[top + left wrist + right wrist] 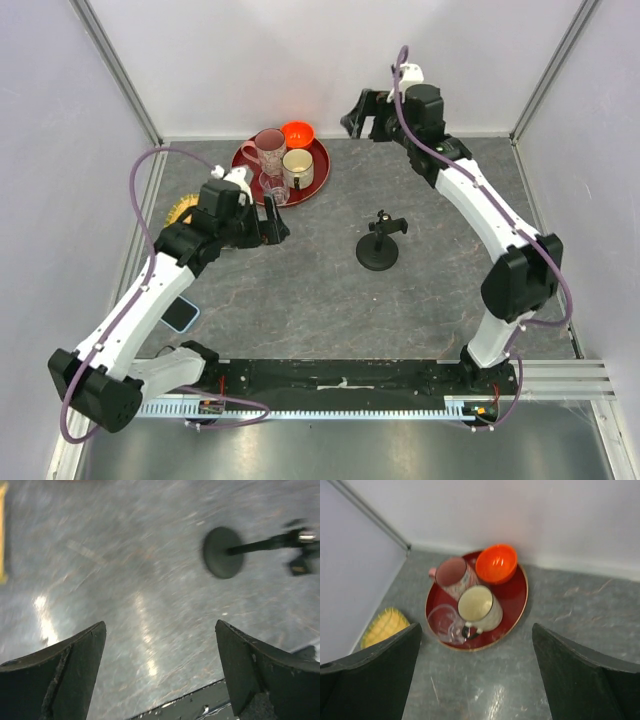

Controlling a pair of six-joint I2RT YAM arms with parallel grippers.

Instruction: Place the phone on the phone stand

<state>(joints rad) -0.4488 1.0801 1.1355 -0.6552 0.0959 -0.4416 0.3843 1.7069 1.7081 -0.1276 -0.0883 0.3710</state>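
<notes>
The phone (182, 315) lies flat on the table at the near left, partly hidden under my left arm; its light blue rim and dark screen show. The black phone stand (379, 245) stands upright mid-table, with nothing in its cradle. It also shows in the left wrist view (223, 552), blurred, at the upper right. My left gripper (272, 222) is open and empty, above the table near the red tray, left of the stand. My right gripper (362, 115) is open and empty, raised at the back of the table. The phone shows in neither wrist view.
A round red tray (318, 183) at the back left holds a pink mug (269, 148), an orange bowl (298, 133), a cream mug (297, 167) and a clear glass (273, 187). A yellow object (181, 209) lies by the left wall. White walls enclose the table.
</notes>
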